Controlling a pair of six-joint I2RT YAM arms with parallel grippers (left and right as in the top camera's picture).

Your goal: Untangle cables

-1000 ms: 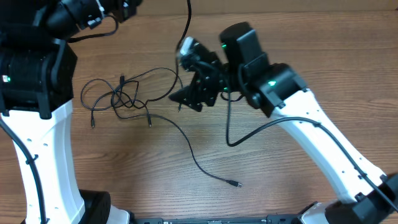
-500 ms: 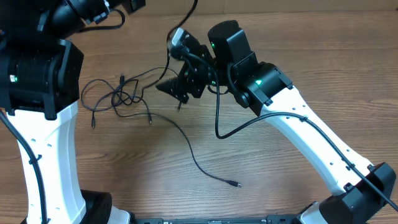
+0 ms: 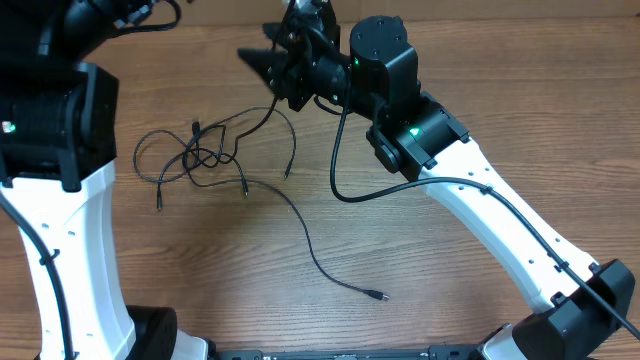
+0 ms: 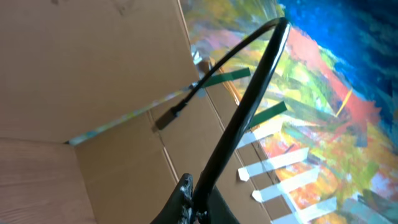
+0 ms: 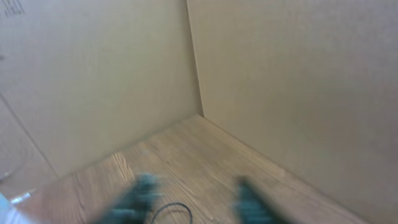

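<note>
A tangle of thin black cables lies on the wooden table left of centre. One long strand trails from it to a plug near the front. Another strand rises from the tangle toward the back, passing between the fingers of my right gripper. That gripper is lifted over the back of the table. In the right wrist view its blurred fingers stand apart with a thin black cable between them. My left gripper is shut on a black cable, which arcs over to a small plug.
Cardboard walls close off the back of the table. The right arm's own thick black wire hangs in a loop above the table. The left arm's white base column stands at the left edge.
My right arm has risen and swung toward the back left, away from the tangle. The tangle has shifted slightly and one loose end now hangs farther right.
</note>
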